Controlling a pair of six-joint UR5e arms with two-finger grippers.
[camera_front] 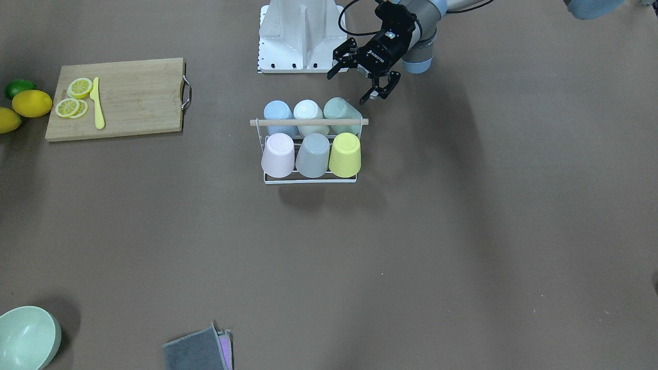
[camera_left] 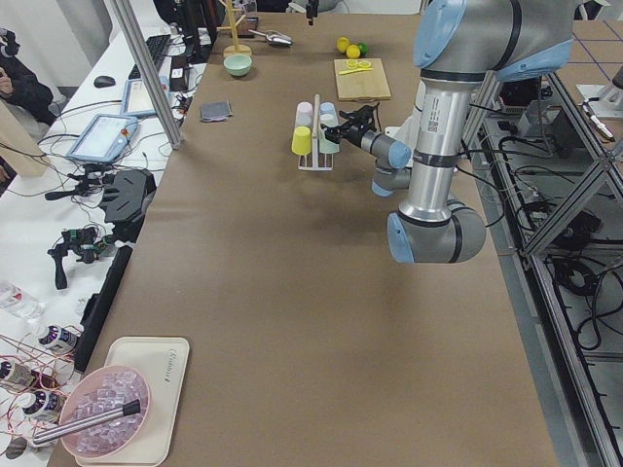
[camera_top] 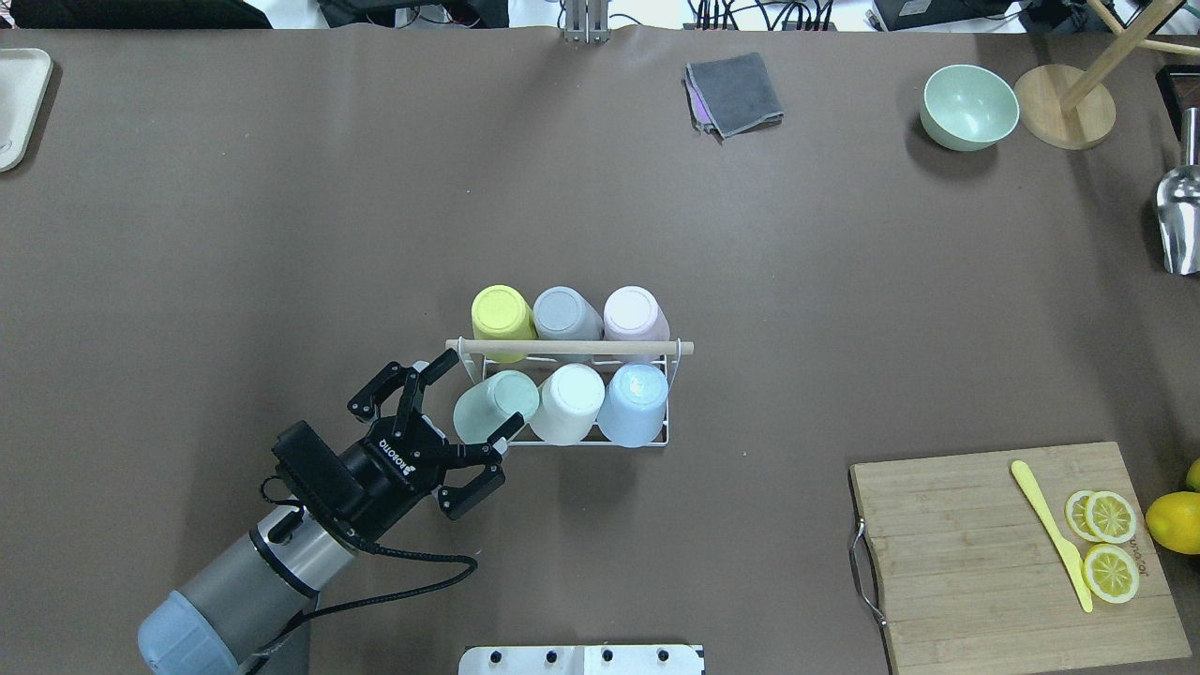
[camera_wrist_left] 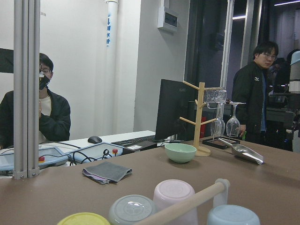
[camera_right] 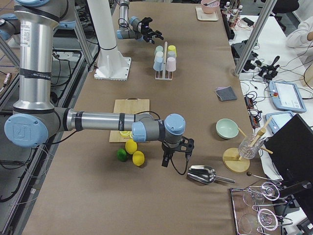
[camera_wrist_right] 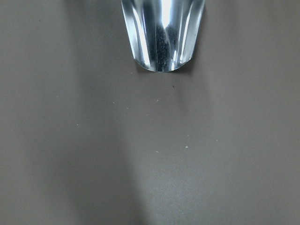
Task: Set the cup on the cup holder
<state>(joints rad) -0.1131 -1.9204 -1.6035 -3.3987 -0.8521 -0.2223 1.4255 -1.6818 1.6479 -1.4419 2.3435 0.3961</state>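
Observation:
The cup holder (camera_top: 572,348), a white wire rack with a wooden rod handle, stands mid-table and also shows in the front view (camera_front: 308,122). It carries two rows of three upturned cups. Yellow (camera_top: 502,317), grey (camera_top: 565,314) and pink (camera_top: 636,314) are in the far row. Mint (camera_top: 495,405), white (camera_top: 572,401) and blue (camera_top: 636,405) are in the near row. The mint cup (camera_front: 342,110) leans. My left gripper (camera_top: 483,394) is open and empty, its fingers above and beside the mint cup; in the front view (camera_front: 354,86) it sits just behind it. My right gripper (camera_right: 176,152) shows only in the exterior right view, beside a metal scoop (camera_right: 201,174); it is open.
A cutting board (camera_top: 994,544) with lemon slices and a yellow knife lies at the near right, with lemons (camera_top: 1172,520) beside it. A mint bowl (camera_top: 968,105), grey cloth (camera_top: 734,92), wooden stand (camera_top: 1064,117) and the scoop (camera_top: 1179,220) are far right. The robot base (camera_top: 581,659) is at the near edge.

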